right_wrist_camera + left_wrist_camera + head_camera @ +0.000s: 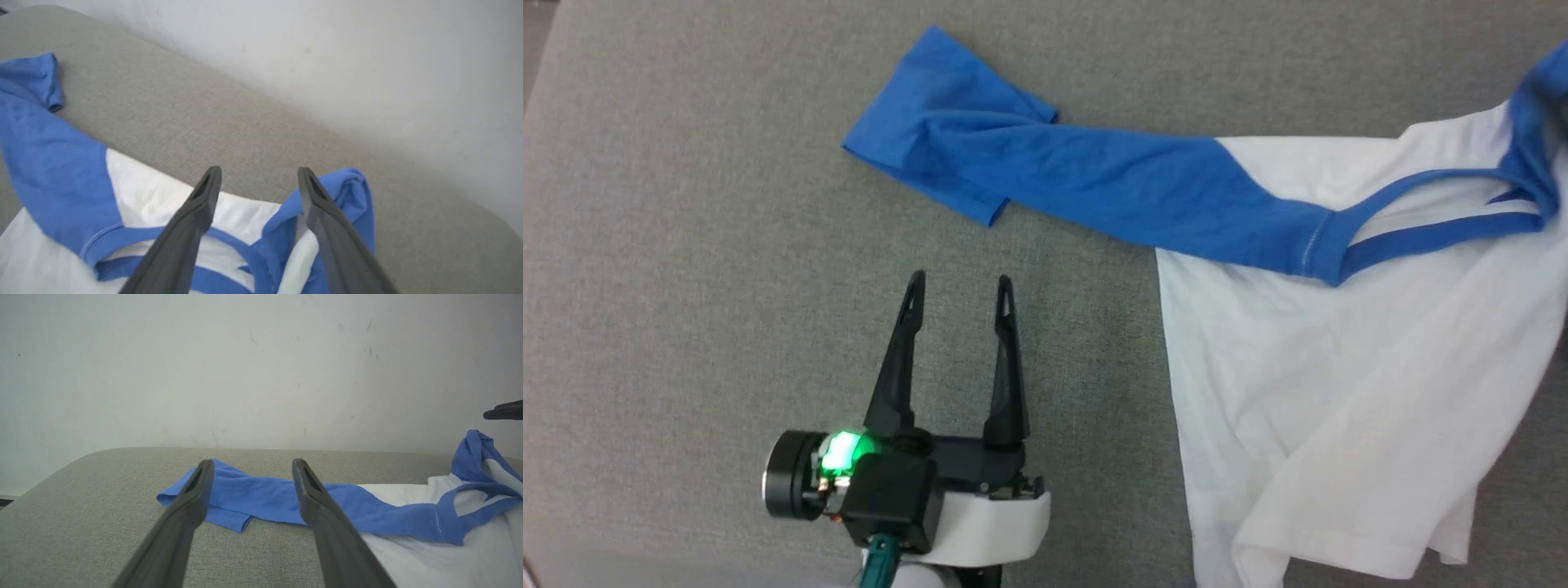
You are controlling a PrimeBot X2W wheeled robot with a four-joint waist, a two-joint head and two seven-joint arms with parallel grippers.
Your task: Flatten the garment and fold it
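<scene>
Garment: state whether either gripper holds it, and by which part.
Nothing is held. The left gripper and the right gripper both stand open; the garment lies free on the grey surface.

I can read no words, labels, brands, numbers or signs on the garment [1339, 367] (nor on anything else in front of me).

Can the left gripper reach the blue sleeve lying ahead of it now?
Probably yes: the left gripper is open and aimed at the blue sleeve, and only bare grey surface lies between them.
</scene>
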